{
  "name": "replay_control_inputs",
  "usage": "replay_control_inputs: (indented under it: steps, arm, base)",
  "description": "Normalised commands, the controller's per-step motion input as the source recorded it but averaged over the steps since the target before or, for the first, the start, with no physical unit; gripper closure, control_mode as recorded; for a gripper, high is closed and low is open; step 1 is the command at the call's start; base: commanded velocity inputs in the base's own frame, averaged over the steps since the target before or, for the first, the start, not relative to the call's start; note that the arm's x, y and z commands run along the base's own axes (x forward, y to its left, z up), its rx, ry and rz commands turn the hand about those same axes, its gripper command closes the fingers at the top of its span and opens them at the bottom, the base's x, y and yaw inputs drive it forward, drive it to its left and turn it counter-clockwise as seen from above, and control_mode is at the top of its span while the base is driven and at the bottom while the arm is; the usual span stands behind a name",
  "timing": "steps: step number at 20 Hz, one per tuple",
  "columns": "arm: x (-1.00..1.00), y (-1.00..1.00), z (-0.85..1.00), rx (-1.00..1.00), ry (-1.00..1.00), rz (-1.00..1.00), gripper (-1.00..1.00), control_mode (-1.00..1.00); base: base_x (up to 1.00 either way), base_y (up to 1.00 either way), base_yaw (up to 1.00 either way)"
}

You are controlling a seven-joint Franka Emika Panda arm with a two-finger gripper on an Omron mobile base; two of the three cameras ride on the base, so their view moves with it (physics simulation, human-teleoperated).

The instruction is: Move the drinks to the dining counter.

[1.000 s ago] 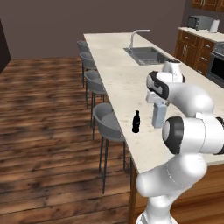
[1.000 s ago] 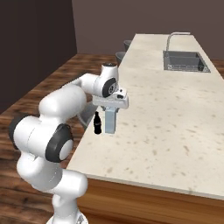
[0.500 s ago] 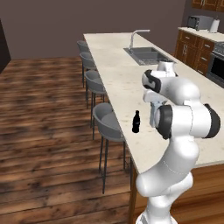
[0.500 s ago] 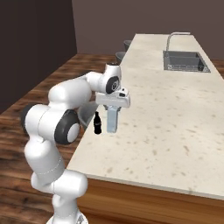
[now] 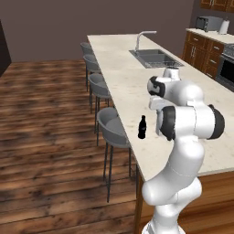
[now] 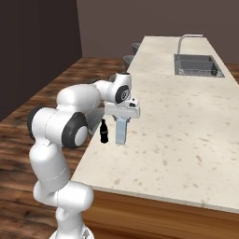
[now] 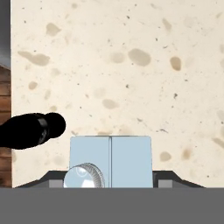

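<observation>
We've got the carton (image 6: 121, 132) clamped in the end effector (image 7: 109, 186), fingers on its two side walls, over the near end of the dining bench (image 6: 186, 121). A dark bottle (image 6: 104, 131) stands just beside the carton, toward the bench's stool-side edge. Whether the carton's base touches the stone, we can't tell. Best bet: lower straight down, keep clear of the bottle, release only once it's seated flat.

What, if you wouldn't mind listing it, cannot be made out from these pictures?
- Carton: hand view, lower part cut off by the bottom edge; left base view, hidden behind the arm.
- Tool: right base view, fingertips masked by the carton.
- Dark bottle: base views, too small to read any label.
</observation>
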Motion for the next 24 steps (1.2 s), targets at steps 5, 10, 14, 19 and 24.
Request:
replay_control_inputs:
  steps: [5,10,14,19,24]
  arm:
    - [0.0,0.0,-0.18,0.0,0.0,0.0,1.0,-1.0]
    - [0.0,0.0,-0.33,0.0,0.0,0.0,1.0,-1.0]
    - [0.0,0.0,-0.21,0.0,0.0,0.0,1.0,-1.0]
    - [0.0,0.0,0.0,0.0,0.0,0.0,-1.0,-1.0]
    - [-0.01,0.0,0.0,0.0,-0.01,0.0,-1.0,-1.0]
  base:
    - [0.0,0.0,0.0]
    - [0.0,0.0,0.0]
    - [0.0,0.0,0.0]
    - [0.0,0.0,0.0]
    - [0.0,0.0,0.0]
